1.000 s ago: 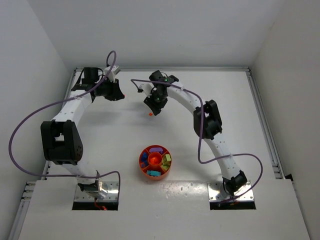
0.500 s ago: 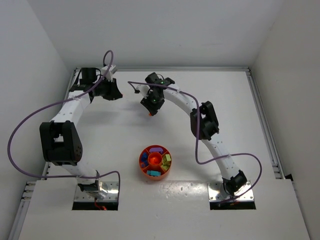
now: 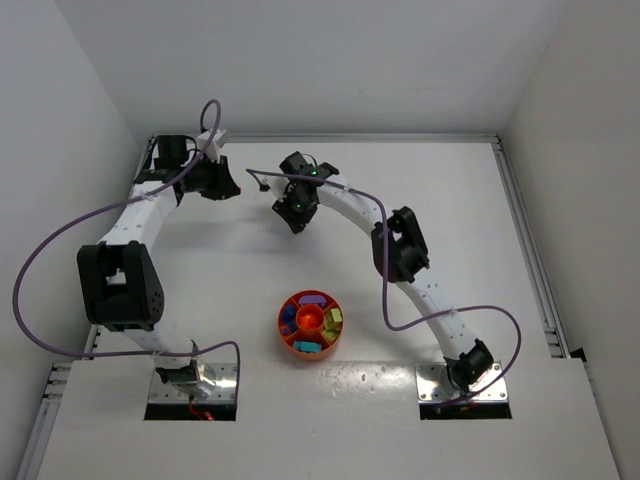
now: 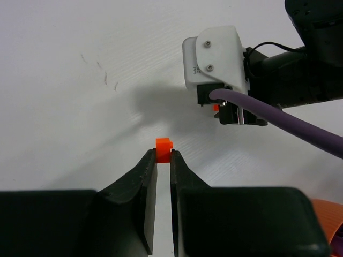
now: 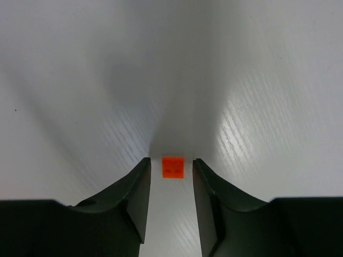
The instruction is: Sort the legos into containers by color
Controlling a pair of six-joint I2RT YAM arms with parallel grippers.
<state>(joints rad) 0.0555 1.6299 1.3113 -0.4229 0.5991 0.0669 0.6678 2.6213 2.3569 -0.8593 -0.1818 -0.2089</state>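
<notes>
Out toward the far side of the white table, both arms reach into much the same patch. In the right wrist view, the right tool stands over a loose brick. This small orange-red brick lies flat on the table between the two dark fingers. A sliver of table shows on each side of it, so the tool is narrowly parted and grips nothing. From above, that brick is hidden under the tool.

The left tool, nearer the back-left corner, is drawn almost together, with a pinched brick, also orange, nipped at its very tips. That brick is held clear of the table. Just beyond it are the right arm's white wrist housing and a purple cable.

Nearer the arm bases, between the two arms, sits the round orange-red tray. Its wedges hold purple bricks at the far side, blue bricks on the left, yellow-green bricks on the right and teal bricks nearest.
</notes>
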